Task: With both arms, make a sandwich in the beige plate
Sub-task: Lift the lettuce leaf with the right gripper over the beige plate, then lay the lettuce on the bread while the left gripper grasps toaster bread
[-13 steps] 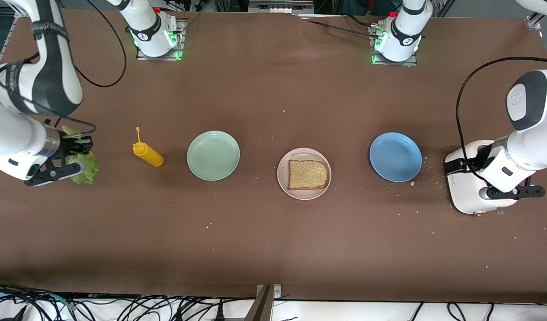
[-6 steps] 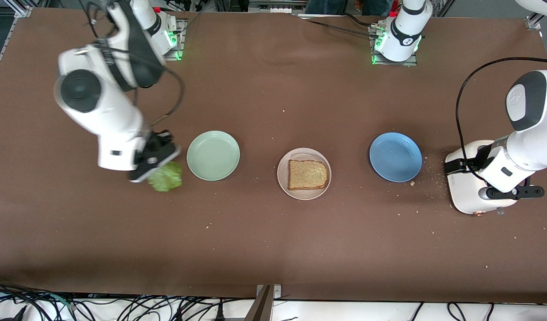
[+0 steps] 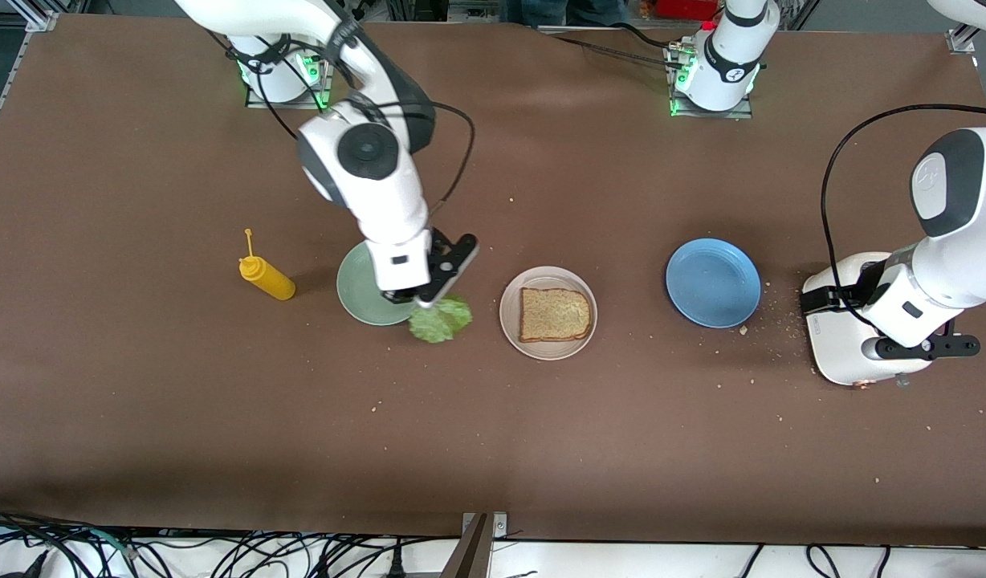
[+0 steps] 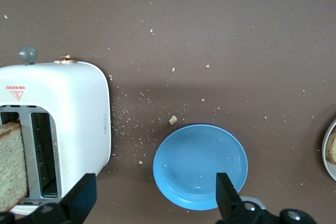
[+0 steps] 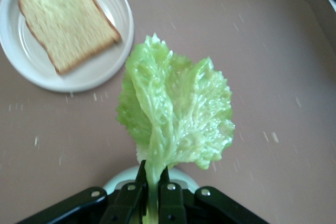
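Note:
The beige plate (image 3: 513,321) sits mid-table with one slice of brown toast (image 3: 555,314) lying flat on it. My right gripper (image 3: 426,300) is shut on the stem of a ruffled green lettuce leaf (image 3: 441,319). It hangs over the table between the mint-green plate and the beige plate. In the right wrist view the fingertips (image 5: 140,174) pinch the lettuce (image 5: 176,111), and the plate (image 5: 100,72) with its toast (image 5: 63,19) is close by. My left gripper (image 4: 156,205) waits open above the gap between toaster and blue plate. A second toast slice (image 4: 11,166) stands in the toaster slot.
The mint-green plate (image 3: 356,293) is partly covered by the right hand. A yellow squeeze bottle (image 3: 266,277) lies toward the right arm's end. The blue plate (image 3: 713,282) and the white toaster (image 3: 838,353) are toward the left arm's end, with crumbs around them.
The right arm has swung from its end of the table past the yellow bottle and mint-green plate toward the beige plate, carrying the lettuce. The left arm has not moved.

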Controlling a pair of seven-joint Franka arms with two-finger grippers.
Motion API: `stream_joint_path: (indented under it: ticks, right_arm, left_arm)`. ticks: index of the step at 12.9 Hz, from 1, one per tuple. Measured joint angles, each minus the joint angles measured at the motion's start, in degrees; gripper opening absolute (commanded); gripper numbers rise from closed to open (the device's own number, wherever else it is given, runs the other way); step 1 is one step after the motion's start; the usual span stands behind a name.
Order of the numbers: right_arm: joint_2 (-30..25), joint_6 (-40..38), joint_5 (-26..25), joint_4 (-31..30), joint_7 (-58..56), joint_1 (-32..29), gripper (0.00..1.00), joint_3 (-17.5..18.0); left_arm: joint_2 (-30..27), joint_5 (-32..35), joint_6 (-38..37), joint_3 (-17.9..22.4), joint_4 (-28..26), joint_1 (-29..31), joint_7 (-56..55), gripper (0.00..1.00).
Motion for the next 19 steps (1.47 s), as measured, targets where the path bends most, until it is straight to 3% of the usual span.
stream_joint_path:
  ticks: [2, 4, 10, 15, 17, 19]
  right_arm:
    - [6.2, 6.1, -3.3, 3.6, 0.1, 2.1, 0.00, -0.1]
    - [12.7, 7.2, -5.8, 10.6, 0.1, 4.2, 0.00, -0.2]
    - [25.6, 16.4, -9.3, 23.6, 1.3, 11.5, 0.00, -2.8]
    - [28.3, 18.7, -10.4, 26.2, 4.1, 14.3, 0.00, -3.6]
    - [28.3, 18.6, -13.5, 26.2, 4.2, 14.2, 0.00, -3.9]
    - [28.6, 18.5, -18.6, 25.7, 4.4, 14.0, 0.00, -4.2]
  left_arm:
    - [0.0, 0.0, 0.0, 0.0, 0.0, 0.0, 0.0, 1.00]
    - [0.0, 0.0, 0.0, 0.0, 0.0, 0.0, 0.0, 1.00]
    - [0.0, 5.2, 0.0, 0.3, 0.0, 1.7, 0.0, 1.00]
    - [0.0, 5.3, 0.0, 0.5, -0.3, 8.4, 7.6, 1.00]
    - [-0.3, 5.3, 0.1, 0.5, -0.6, 11.5, 11.2, 1.00]
    - [-2.4, 5.3, 4.5, 0.5, -5.1, 13.3, 12.4, 1.00]
